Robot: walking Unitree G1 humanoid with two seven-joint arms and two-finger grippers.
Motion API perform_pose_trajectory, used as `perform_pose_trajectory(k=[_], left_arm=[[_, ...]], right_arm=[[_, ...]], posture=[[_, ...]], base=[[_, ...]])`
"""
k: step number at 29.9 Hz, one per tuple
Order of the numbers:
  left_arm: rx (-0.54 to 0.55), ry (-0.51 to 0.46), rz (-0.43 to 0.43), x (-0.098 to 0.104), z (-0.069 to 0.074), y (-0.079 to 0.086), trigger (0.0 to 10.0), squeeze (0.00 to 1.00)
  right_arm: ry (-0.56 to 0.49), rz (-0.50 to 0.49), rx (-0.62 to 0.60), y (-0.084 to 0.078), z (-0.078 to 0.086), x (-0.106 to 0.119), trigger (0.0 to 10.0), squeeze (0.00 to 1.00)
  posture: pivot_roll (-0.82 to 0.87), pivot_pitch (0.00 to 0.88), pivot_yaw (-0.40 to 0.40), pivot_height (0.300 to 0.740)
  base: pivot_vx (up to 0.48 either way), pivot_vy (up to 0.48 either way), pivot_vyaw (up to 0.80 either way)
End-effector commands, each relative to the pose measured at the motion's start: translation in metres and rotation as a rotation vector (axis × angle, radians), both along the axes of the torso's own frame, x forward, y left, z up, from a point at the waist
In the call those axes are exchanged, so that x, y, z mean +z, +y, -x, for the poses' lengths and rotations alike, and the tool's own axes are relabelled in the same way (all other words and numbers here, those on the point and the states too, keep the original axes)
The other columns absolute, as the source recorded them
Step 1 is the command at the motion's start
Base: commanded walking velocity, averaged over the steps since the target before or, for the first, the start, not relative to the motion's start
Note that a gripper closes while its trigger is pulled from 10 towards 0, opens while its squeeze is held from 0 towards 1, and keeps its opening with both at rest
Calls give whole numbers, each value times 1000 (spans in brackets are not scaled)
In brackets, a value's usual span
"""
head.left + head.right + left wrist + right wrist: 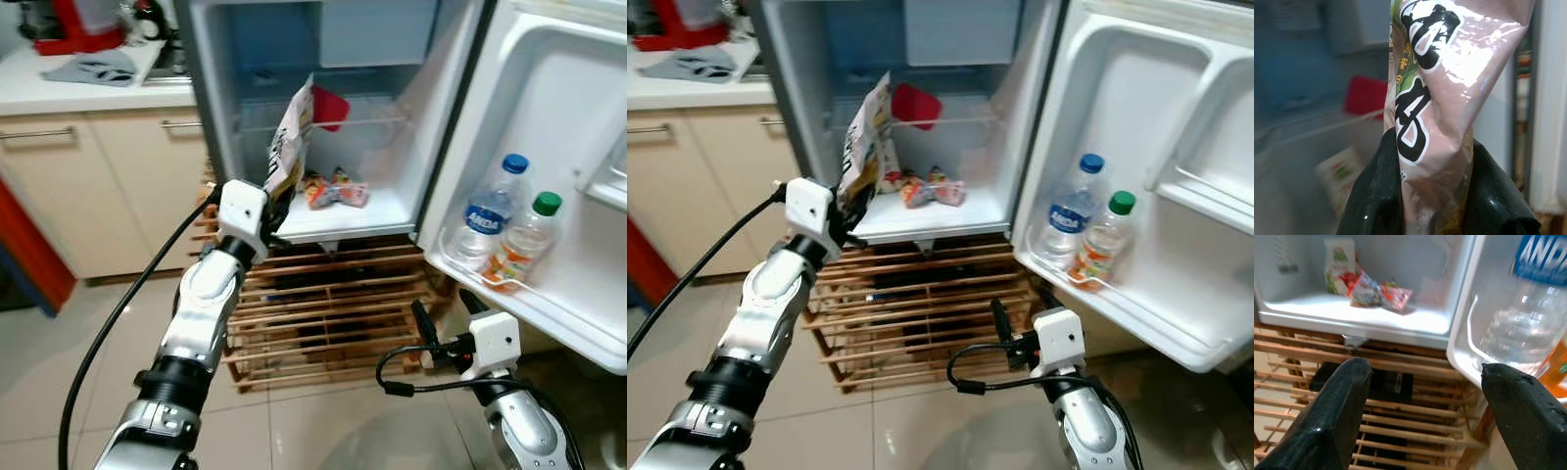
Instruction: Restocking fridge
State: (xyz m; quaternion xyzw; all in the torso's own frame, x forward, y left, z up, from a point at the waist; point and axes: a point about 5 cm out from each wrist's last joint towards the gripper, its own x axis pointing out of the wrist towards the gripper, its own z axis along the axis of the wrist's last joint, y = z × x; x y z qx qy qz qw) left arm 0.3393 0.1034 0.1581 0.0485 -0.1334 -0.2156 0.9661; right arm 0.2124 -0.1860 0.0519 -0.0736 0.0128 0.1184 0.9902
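Left wrist view: a glossy snack bag [1435, 98] is clamped low by the left end effector [272, 201]; it is judged light, crinkly, slippery and crushable. The right end effector [1425, 396] is held released near the fridge [343, 220].

Left arm reaches up at centre-left, its gripper [278, 208] clamped; right gripper [450, 315] at lower right, fingers spread.

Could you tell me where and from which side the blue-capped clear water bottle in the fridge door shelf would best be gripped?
Probably at the neck and shoulder of the blue-capped clear water bottle, coming from above and the open front. It stands upright with its lower body behind the white door shelf rail, and the green-capped bottle of orange drink crowds one side. The open right hand hangs lower.
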Motion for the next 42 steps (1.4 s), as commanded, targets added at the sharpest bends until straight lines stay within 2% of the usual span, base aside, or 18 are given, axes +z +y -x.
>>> perform_pose_trajectory(k=[1,5,7,14,19,25,27,29,31,32,33,37,38,40,42], left_arm=[[6,-47,19,11,-3,2,10000,0],[16,-56,68,16,-4,1,10000,0],[38,-102,89,24,-2,3,10000,0],[85,-181,85,37,6,5,10000,0],[171,-232,114,50,13,4,10000,0],[221,-215,37,45,16,4,10000,0],[276,-154,-43,30,11,7,10000,0],[287,-140,-60,27,9,8,10000,0],[344,-119,-122,21,-5,12,10000,0],[344,-119,-122,21,-5,12,10000,0],[376,-115,-155,20,-16,14,10000,0],[414,-93,-199,19,-31,15,10000,0],[414,-93,-199,19,-31,15,10000,0],[430,-69,-207,20,-41,14,10000,0],[431,-66,-207,21,-43,13,10000,0]], right_arm=[[-23,-3,20,4,-6,2,10000,0],[-14,-2,27,4,-7,-2,10000,0],[-8,-2,28,4,-8,-6,10000,0],[20,-2,29,0,-7,-20,10000,0],[47,-3,41,-3,-5,-31,10000,0],[34,-6,55,-2,-4,-31,10000,0],[27,-7,67,0,-3,-32,10000,0],[26,-8,69,0,-3,-32,10000,0],[-15,-16,85,7,-9,-19,10000,0],[-15,-16,85,7,-9,-19,10000,0],[-45,-23,100,14,-12,-8,10000,0],[-87,-39,131,25,-13,5,10000,0],[-87,-39,131,25,-13,5,10000,0],[-115,-51,155,33,-8,16,10000,0],[-120,-54,159,35,-7,18,10000,0]], posture=[[-171,0,37,740],[-168,0,36,740],[-168,0,37,740],[-166,0,37,740],[-162,0,33,740],[-157,0,32,740],[-156,0,31,740],[-155,0,31,740],[-152,0,29,740],[-152,0,29,740],[-155,0,31,740],[-172,0,36,740],[-172,0,36,740],[-197,0,42,740],[-197,0,42,740]], base=[[458,0,0],[440,0,0],[386,285,0],[260,223,0],[0,0,0],[0,0,0],[0,0,0],[0,0,0],[0,0,0],[0,0,0],[0,0,0],[0,0,0],[0,0,0],[0,0,0],[0,0,0]])
